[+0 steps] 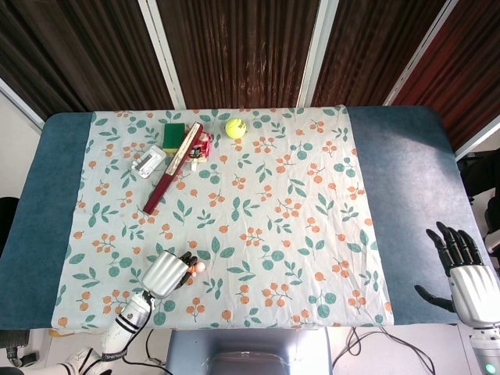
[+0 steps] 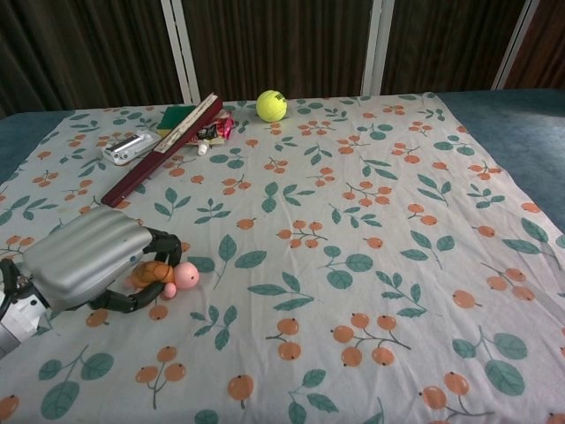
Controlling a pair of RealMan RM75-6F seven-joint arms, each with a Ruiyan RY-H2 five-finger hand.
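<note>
Gripping toy turtle (image 2: pixel 169 276) w/ left hand (image 2: pixel 93 263), tablecloth (image 2: pixel 371 221) under.
</note>
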